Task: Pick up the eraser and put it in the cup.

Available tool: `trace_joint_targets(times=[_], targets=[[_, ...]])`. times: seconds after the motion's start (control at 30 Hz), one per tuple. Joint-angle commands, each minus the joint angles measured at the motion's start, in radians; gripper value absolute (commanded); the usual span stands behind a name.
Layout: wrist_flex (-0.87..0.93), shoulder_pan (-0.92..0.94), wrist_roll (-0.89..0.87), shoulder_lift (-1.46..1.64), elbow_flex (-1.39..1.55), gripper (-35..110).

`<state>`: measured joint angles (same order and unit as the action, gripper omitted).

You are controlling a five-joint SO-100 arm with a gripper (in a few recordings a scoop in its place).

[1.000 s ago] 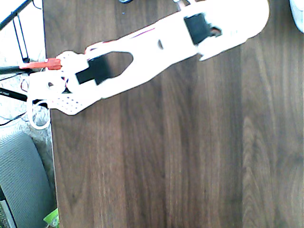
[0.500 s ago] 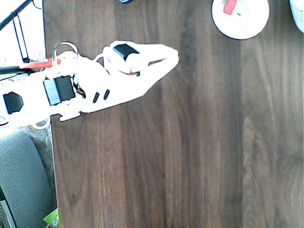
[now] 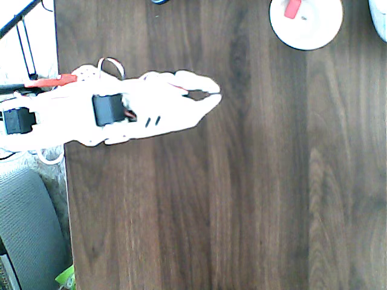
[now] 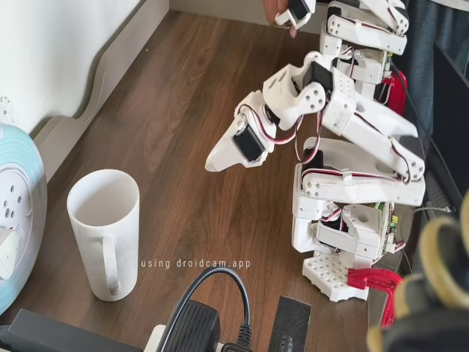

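Observation:
The white cup stands at the top right of the overhead view, and the small red eraser lies inside it near the rim. In the fixed view the cup is a white mug at the lower left; its inside shows no eraser from this angle. My white gripper hangs over the table's upper middle, well left of the cup. Its fingertips meet, with nothing between them. The fixed view shows the gripper shut, raised above the wood to the right of the mug.
A pale bluish-white round object sits left of the mug and shows at the overhead view's right edge. A black plug and cable lie at the front. The table's left edge borders a grey cushion.
A second ago the arm reached out over the cup at the top right. It has folded back to the left, uncovering the cup with the eraser inside.

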<state>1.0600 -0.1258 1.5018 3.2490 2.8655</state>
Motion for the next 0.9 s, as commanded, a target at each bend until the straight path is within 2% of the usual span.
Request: trace_joint_targets(times=[0.0,0.1,0.2,0.27,0.37,0.57,0.67,0.73,0.87], targets=[[-0.058,0.057,0.178,0.054,0.106,0],[-0.051,0.106,0.178,0.054,0.179,0],[0.063,0.094,0.179,0.054,0.187,0],[0.127,0.051,0.107,0.054,0.19,0],[0.11,0.011,0.009,0.054,0.19,0],[0.112,0.025,0.017,0.052,0.19,0],[0.101,0.072,-0.078,0.052,0.19,0],[0.101,0.127,-0.049,0.052,0.19,10],[0.104,0.129,-0.037,0.052,0.19,11]])
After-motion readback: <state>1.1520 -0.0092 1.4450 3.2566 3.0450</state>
